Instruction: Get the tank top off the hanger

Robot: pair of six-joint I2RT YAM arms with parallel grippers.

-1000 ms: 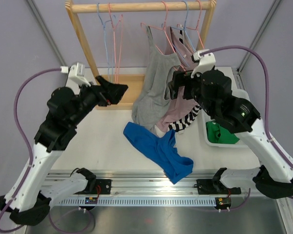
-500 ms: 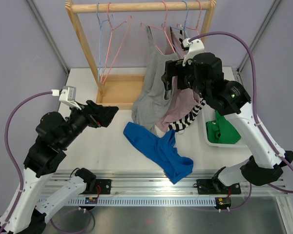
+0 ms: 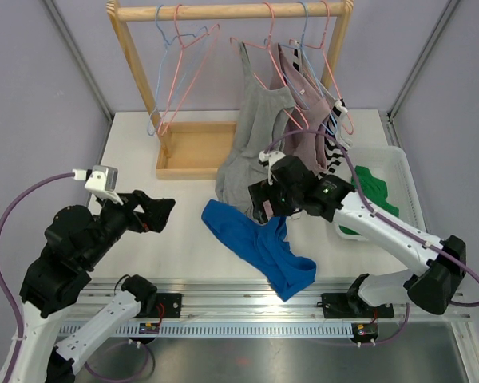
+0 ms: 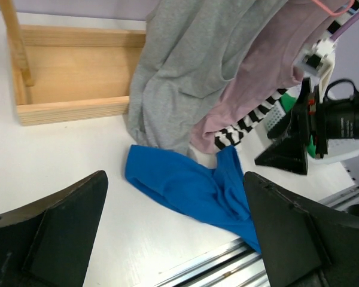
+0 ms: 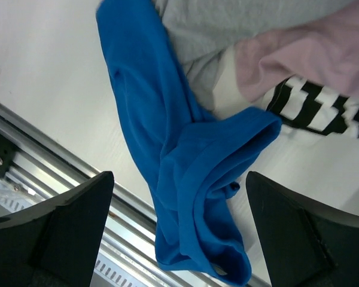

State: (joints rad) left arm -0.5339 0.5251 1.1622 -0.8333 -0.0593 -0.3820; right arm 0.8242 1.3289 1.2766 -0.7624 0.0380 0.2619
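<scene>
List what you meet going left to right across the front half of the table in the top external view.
left gripper → blue garment → white bin. The right gripper and the green cloth overlap these, so they are left out.

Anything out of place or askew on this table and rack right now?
A blue garment lies crumpled on the table, its near end spilling over the front rail. The grey tank top sags with its hem bunched on the table. The empty hangers hang tilted.

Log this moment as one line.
left claw: open, empty | right claw: open, above blue top | grey tank top: on hanger
</scene>
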